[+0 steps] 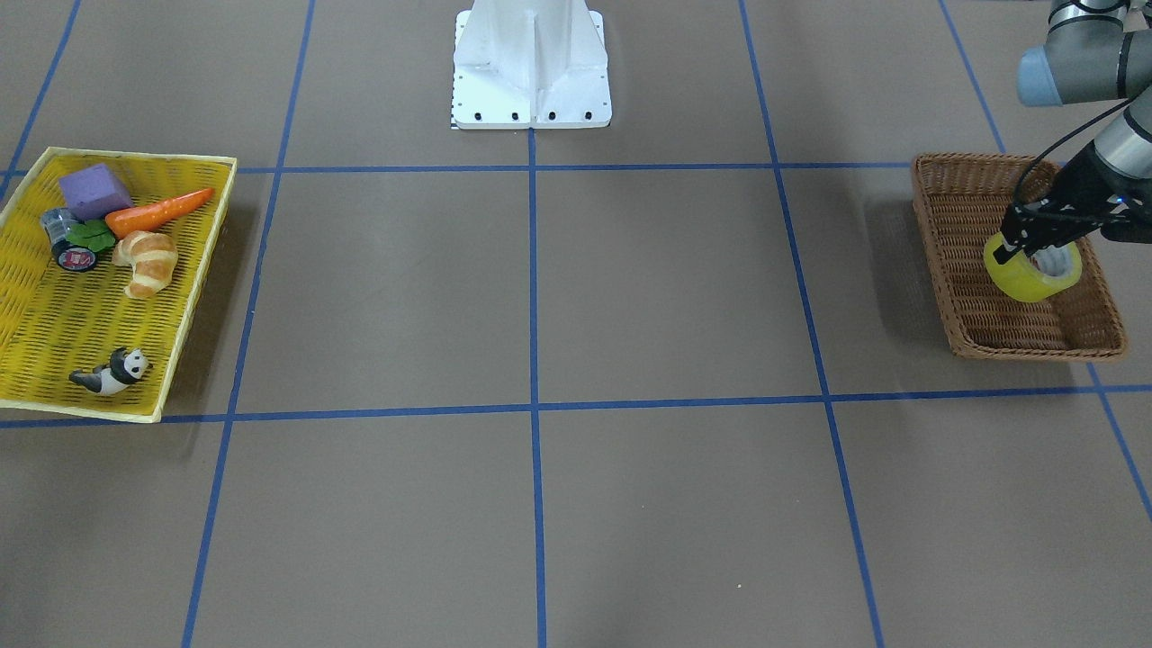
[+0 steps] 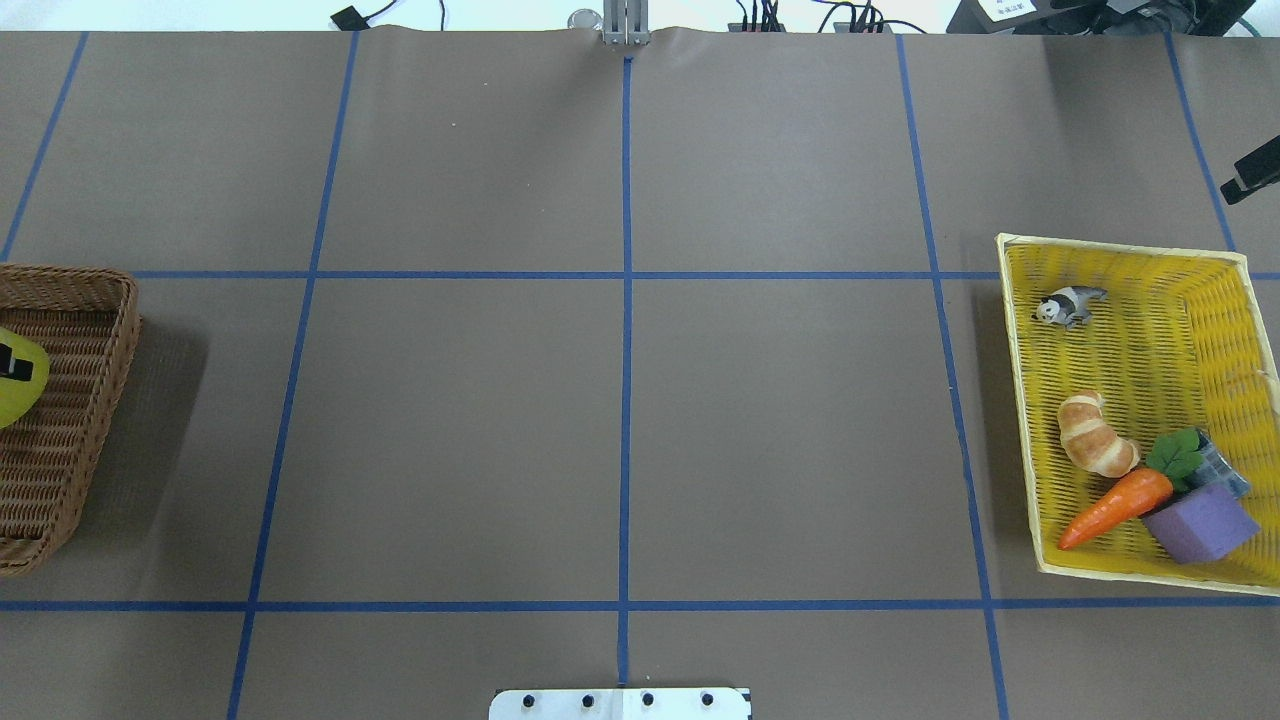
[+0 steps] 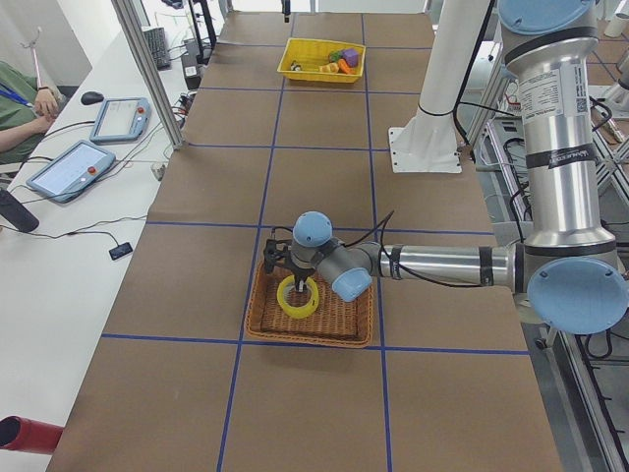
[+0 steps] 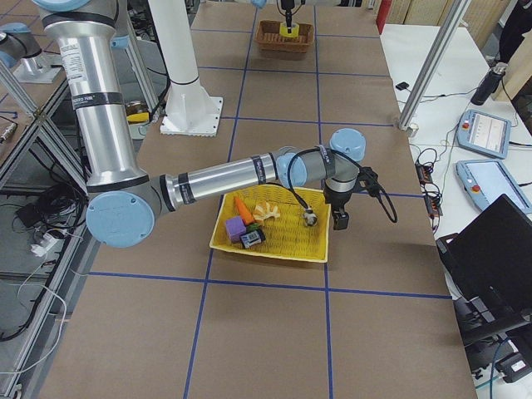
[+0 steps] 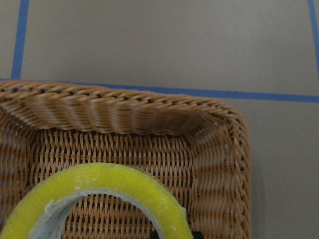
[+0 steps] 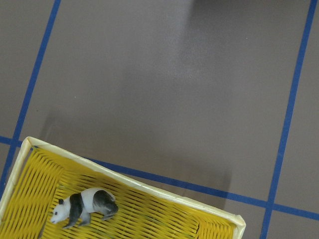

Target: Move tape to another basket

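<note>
The yellow tape roll [image 1: 1026, 279] is tilted inside the brown wicker basket [image 1: 963, 207] at the table's end on my left side. My left gripper [image 1: 1021, 247] is shut on the roll's upper wall. In the left wrist view the tape [image 5: 99, 181] fills the bottom, with the basket's rim [image 5: 124, 104] behind it. In the overhead view the tape [image 2: 20, 395] and basket [image 2: 70, 300] are cut off by the left edge. My right gripper [image 4: 341, 220] hangs over the far edge of the yellow plastic basket; I cannot tell whether it is open or shut.
The yellow plastic basket [image 2: 1150, 350] on my right side holds a panda figure [image 2: 1068, 306], a croissant [image 2: 1095, 447], a carrot [image 2: 1115, 507], a purple block [image 2: 1200, 523] and a small dark cylinder [image 1: 67, 241]. The white robot base [image 1: 531, 63] stands at the table's middle.
</note>
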You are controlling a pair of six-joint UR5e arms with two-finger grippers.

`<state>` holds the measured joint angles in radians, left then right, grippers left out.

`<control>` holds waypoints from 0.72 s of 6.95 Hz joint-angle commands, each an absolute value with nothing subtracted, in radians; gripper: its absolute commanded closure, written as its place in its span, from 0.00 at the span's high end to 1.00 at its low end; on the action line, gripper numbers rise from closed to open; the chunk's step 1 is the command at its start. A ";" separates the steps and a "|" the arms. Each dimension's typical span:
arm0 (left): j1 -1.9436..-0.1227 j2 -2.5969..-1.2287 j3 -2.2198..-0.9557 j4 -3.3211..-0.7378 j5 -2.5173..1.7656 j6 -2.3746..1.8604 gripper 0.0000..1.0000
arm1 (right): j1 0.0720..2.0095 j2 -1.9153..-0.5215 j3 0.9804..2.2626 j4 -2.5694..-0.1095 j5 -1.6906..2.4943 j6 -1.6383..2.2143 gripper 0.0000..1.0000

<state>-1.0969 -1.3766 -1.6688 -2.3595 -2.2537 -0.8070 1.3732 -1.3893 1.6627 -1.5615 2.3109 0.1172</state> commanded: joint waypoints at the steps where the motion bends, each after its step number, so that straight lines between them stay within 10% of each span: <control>1: -1.088 -1.365 -1.667 -2.371 -2.220 -0.807 0.98 | 1.371 -1.391 1.670 -1.569 2.322 0.121 1.00; 5: -1.225 -1.370 -1.675 -2.362 -2.337 -0.725 0.98 | 1.368 -1.428 1.671 -1.555 2.228 0.127 1.00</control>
